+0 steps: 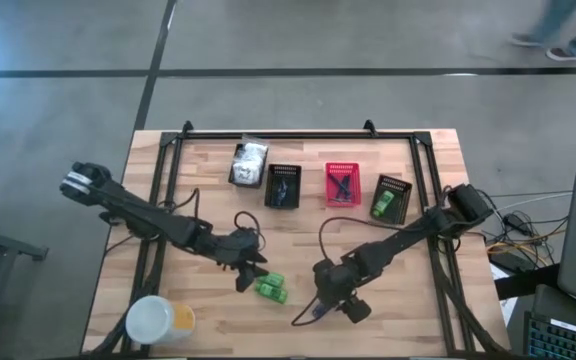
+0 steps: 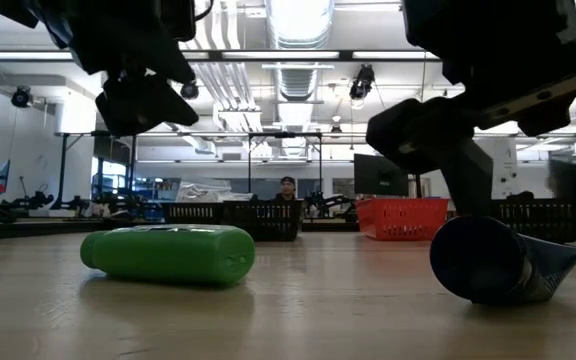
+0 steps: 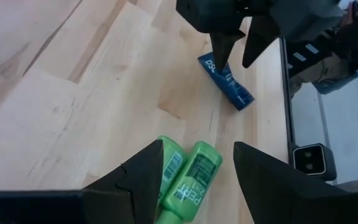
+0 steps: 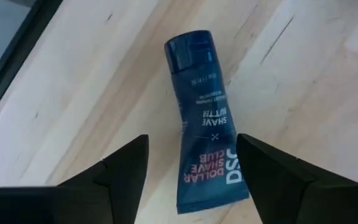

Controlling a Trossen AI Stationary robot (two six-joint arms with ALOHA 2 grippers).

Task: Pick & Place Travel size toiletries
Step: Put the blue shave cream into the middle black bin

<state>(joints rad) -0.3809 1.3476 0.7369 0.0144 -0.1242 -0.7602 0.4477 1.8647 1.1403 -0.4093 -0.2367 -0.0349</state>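
Fingers of the right gripper [image 4: 191,180] stand spread, one on each side of the crimped end of a dark blue shave-butter tube [image 4: 205,124] lying flat on the wooden table [image 4: 303,68]; no finger is seen touching it. Fingers of the left gripper [image 3: 197,177] are likewise spread, poised over two bright green bottles [image 3: 188,177] that lie side by side on the boards, caps toward the wrist.

Item, high view: the left gripper [image 1: 249,275] sits just beside the green bottles [image 1: 271,290]; the right gripper [image 1: 334,300] is near the front of the table, with the blue tube [image 1: 305,316] showing just at its side. This view shows the back row: a clear bin with white packets [image 1: 249,163], a black basket [image 1: 283,186], a red basket [image 1: 343,184], a second black basket holding a green pack [image 1: 389,199]. A white-and-yellow round tub [image 1: 158,321] stands at the front left corner.

Item, low view: one green bottle [image 2: 168,254] lies on its side with a dark gripper hanging above it, clear of it. The blue tube [image 2: 503,262] rests on the table, round cap end toward the camera.

Item, left wrist view: both arms at once, the right gripper [image 3: 236,46] standing farther off above the blue tube [image 3: 226,81].

Item, right wrist view: alone in showing the tube's red lettering.
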